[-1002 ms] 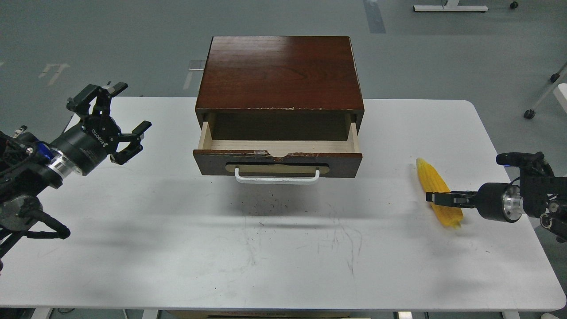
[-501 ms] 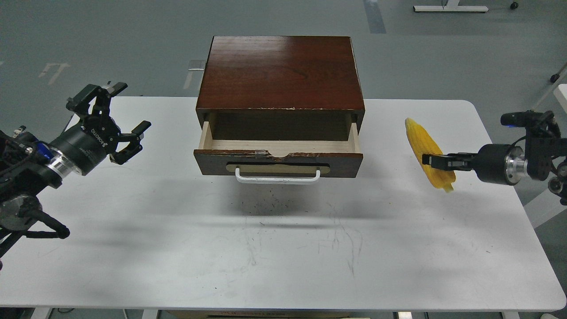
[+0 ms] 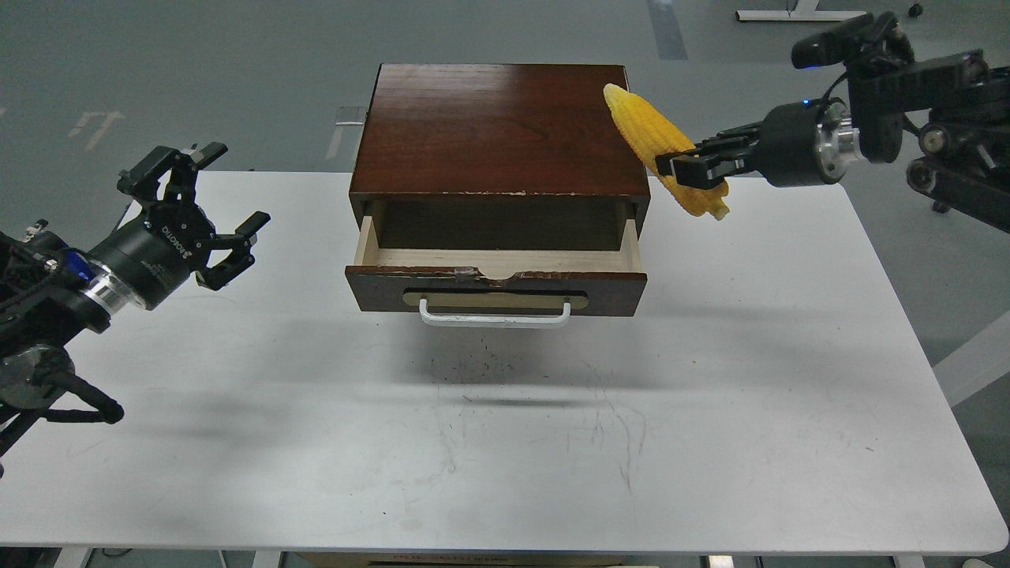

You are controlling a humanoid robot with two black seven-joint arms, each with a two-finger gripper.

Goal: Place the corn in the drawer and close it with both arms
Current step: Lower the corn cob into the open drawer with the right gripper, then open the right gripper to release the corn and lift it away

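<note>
The yellow corn [image 3: 653,136] hangs in the air by the cabinet's right top edge, tilted with its tip up-left. My right gripper [image 3: 694,169] is shut on the corn's lower half and comes in from the upper right. The dark wooden drawer [image 3: 495,282] stands pulled open, its pale interior [image 3: 495,259] empty, its white handle [image 3: 494,316] facing me. My left gripper [image 3: 207,211] is open and empty, raised over the table to the left of the drawer.
The reddish-brown cabinet [image 3: 499,130] stands at the back middle of the white table [image 3: 505,442]. Dark scuff marks lie on the table in front of the drawer. Grey floor lies behind the table.
My right gripper has lifted the corn off the table's right side and carried it up and left to the cabinet's right top edge. The left arm has not moved.
</note>
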